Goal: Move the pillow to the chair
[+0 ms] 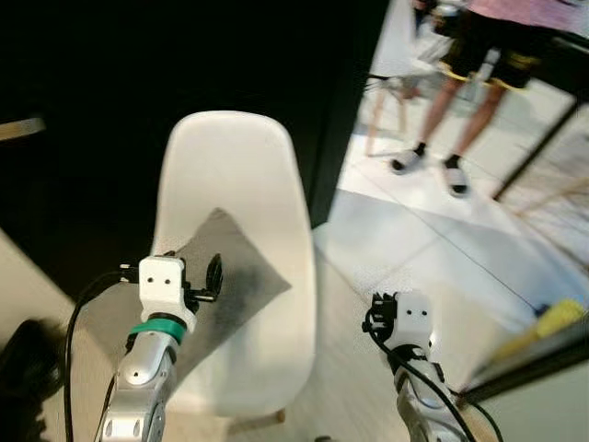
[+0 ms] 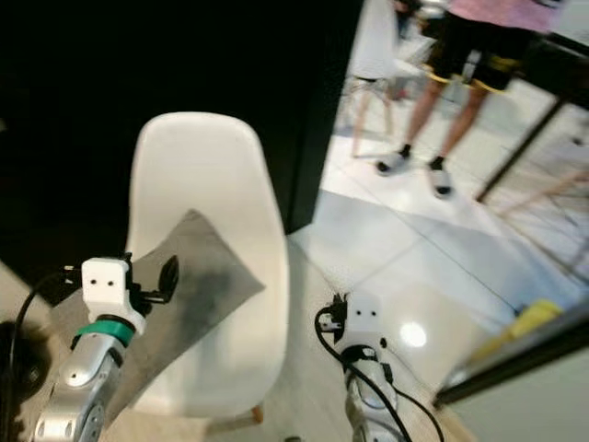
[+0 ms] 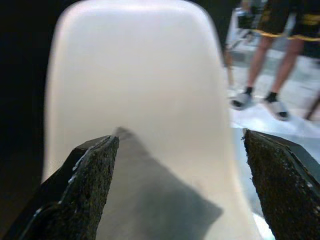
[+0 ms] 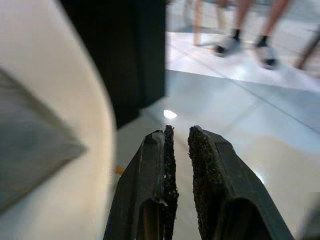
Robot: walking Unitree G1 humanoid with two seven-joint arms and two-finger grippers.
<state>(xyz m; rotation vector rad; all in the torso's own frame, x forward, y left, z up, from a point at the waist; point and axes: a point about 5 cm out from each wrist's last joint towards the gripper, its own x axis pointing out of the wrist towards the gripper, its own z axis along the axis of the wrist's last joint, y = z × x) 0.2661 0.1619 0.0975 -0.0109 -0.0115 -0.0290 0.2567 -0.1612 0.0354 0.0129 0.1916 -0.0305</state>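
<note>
Person (image 1: 479, 55) (frame-cropped) above the waist

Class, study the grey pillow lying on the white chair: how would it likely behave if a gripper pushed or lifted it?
The pillow looks flat and soft, so it would probably sag when lifted by one corner. It likely weighs little for its size. On the smooth chair seat, a push may slide it, as one end already overhangs the edge.

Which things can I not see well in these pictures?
- Pillow: its near end is hidden behind the left gripper in the eye views.
- Chair: its legs are hidden under the seat.
- Person: cut off at the top edge.
- Yellow object: too blurred to identify.
</note>
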